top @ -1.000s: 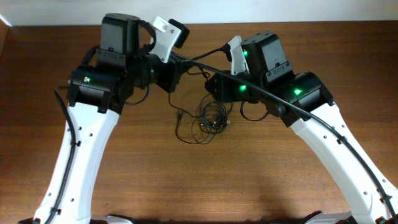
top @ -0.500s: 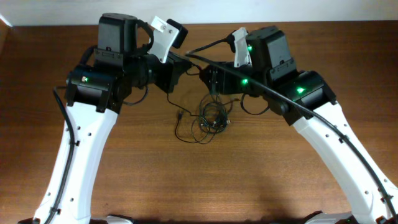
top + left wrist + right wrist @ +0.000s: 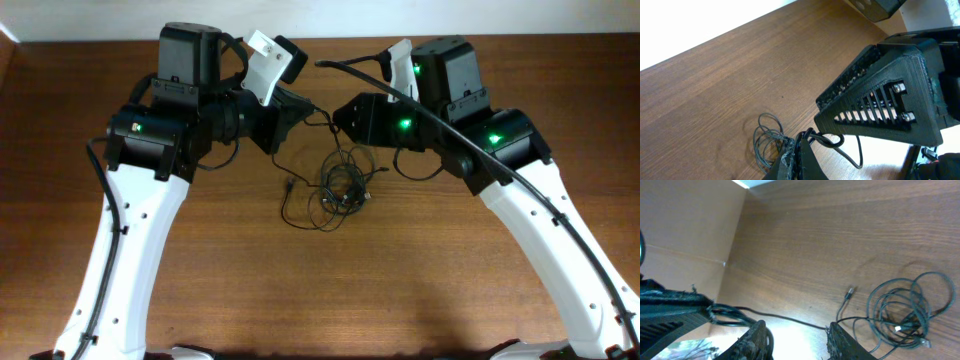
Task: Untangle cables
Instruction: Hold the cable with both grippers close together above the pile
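While right gripper [image 3: 797,330] has drawn back, parted | left gripper [image 3: 796,150] stays clamped on cables [image 3: 342,188]

Brown wooden table [image 3: 300,290]; tangled black cables [image 3: 340,190] lying mid-table.

The bottom edge crops the right claw [image 3: 796,328]; crossings among the cables [image 3: 342,190] are untraceable.

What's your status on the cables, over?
Status: left gripper shut on a strand of the cables; right gripper open beside that strand; rest of bundle knotted on the table.
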Motion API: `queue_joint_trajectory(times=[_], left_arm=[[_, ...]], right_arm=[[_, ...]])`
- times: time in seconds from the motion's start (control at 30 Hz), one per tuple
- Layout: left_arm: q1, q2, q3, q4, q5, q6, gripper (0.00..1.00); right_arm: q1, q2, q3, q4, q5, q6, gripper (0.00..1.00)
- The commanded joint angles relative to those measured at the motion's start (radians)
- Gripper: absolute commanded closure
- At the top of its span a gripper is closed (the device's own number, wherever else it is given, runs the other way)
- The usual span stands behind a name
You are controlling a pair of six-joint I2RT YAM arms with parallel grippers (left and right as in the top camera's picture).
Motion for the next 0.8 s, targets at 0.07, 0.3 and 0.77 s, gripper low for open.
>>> queue_joint_trajectory(times=[0.07, 0.3, 0.77], left_arm=[[0.002, -0.007, 0.005, 0.000, -0.018, 0.020, 1.00], [0.002, -0.007, 0.005, 0.007, -0.004, 0.020, 1.00], [0.002, -0.007, 0.005, 0.010, -0.021, 0.020, 1.00]], right_arm=[[-0.003, 0.003, 0.004, 0.004, -0.063, 0.062, 0.60], [-0.003, 0.003, 0.004, 0.003, -0.099, 0.072, 0.66], [-0.003, 0.003, 0.004, 0.000, -0.107, 0.116, 0.85]])
